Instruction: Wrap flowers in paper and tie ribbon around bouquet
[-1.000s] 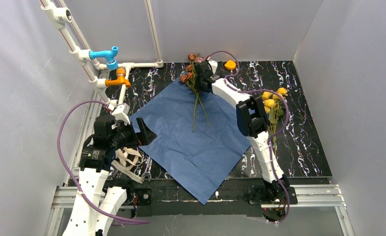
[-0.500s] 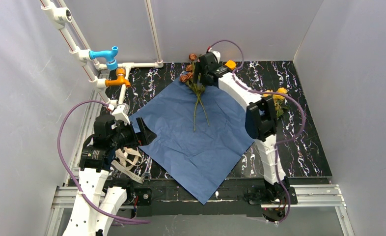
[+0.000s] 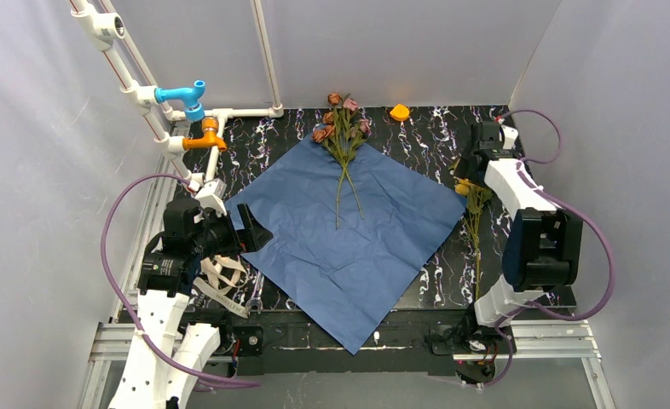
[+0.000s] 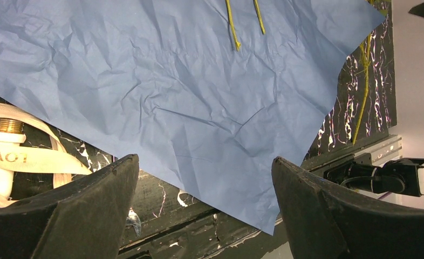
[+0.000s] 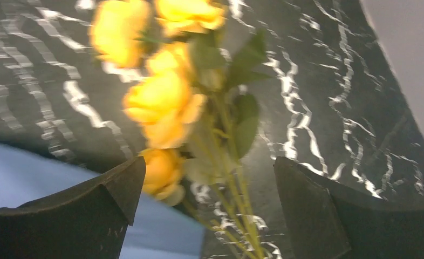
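Dusky pink roses (image 3: 342, 128) now lie let go on the blue paper's (image 3: 349, 247) far corner, and my right claw (image 5: 209, 183), spread wide and empty, has swung over the yellow roses (image 5: 161, 102) on the table (image 3: 536, 256), probably next to gather.

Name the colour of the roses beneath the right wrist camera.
Yellow. The roses show best in the right wrist view, though slightly blurred.

Your right gripper (image 5: 209, 164) stands with its jaws spread wide. The yellow roses (image 5: 164, 102) lie just ahead on the black marbled tabletop (image 5: 328, 97), with their green stems (image 5: 237, 205) running back between the fingers. The lowest bloom sits beside one finger, and blue paper (image 5: 15, 172) shows past it.
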Controlling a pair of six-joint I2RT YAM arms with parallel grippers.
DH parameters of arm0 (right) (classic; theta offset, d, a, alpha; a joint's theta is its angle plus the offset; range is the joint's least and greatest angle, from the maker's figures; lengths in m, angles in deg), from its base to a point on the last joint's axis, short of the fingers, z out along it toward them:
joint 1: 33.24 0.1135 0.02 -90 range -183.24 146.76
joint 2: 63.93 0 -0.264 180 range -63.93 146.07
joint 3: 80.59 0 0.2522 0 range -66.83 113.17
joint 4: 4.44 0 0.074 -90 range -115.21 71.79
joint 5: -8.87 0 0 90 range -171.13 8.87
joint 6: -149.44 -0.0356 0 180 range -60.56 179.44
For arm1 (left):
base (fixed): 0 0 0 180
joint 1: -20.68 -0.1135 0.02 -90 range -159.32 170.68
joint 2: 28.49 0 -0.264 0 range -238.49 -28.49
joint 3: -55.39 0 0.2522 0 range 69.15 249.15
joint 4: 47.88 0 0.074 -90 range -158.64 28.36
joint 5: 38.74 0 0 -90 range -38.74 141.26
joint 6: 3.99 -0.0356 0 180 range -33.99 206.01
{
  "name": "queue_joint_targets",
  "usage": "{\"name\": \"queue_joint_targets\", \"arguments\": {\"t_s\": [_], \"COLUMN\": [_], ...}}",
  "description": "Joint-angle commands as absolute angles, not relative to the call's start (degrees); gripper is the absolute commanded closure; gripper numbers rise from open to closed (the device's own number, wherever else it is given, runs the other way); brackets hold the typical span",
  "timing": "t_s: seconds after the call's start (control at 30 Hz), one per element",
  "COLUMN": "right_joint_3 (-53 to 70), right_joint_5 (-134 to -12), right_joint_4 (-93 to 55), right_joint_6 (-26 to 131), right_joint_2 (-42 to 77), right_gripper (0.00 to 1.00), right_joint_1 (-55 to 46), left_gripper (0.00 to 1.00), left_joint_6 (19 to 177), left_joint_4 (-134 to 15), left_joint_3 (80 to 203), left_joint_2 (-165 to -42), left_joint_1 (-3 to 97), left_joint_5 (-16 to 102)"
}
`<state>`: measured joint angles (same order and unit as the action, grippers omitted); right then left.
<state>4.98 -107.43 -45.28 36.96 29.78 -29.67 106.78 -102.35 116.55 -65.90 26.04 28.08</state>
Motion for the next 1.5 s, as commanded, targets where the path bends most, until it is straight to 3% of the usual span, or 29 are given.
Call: {"name": "queue_joint_targets", "arguments": {"t_s": [0.0, 0.3, 0.47, 0.6, 0.7, 0.77, 0.83, 1.13, 1.47], "right_joint_3": [3.03, -0.12, -0.25, -0.28, 0.55, 1.84, 4.06, 23.71, 35.77], "right_joint_5": [-115.09, -103.18, -98.57, -94.94, -95.37, -96.36, -97.81, -111.00, -93.98], "right_joint_4": [-44.45, -39.48, -38.41, -37.40, -37.93, -38.86, -40.67, -49.79, -50.80], "right_joint_6": [37.56, 38.52, 38.15, 37.82, 37.90, 37.91, 37.98, 41.97, 41.98], "right_joint_2": [29.07, 36.49, 41.17, 42.07, 41.64, 40.65, 39.23, 31.42, 27.12], "right_gripper": [0.02, 0.02, 0.14, 0.36, 0.61, 0.85, 0.97, 0.99, 0.99], "right_joint_1": [-30.67, -38.89, -40.97, -41.46, -41.54, -41.52, -41.56, -41.45, -36.91], "left_gripper": [0.08, 0.08, 0.08, 0.08, 0.08, 0.08, 0.08, 0.08, 0.08], "left_joint_6": [106.14, 106.22, 106.36, 106.31, 106.31, 106.31, 106.31, 106.31, 106.31], "left_joint_4": [-102.07, -102.07, -102.11, -102.16, -102.16, -102.16, -102.16, -102.20, -102.25], "left_joint_3": [116.26, 116.26, 116.22, 116.25, 116.26, 116.26, 116.26, 116.26, 116.26], "left_joint_2": [-65.68, -65.90, -65.58, -65.93, -65.83, -65.84, -65.93, -66.08, -65.76], "left_joint_1": [25.77, 25.78, 25.77, 25.77, 25.77, 25.77, 25.77, 25.77, 25.79], "left_joint_5": [26.82, 26.89, 27.26, 27.18, 27.27, 27.28, 27.27, 27.36, 27.67]}}
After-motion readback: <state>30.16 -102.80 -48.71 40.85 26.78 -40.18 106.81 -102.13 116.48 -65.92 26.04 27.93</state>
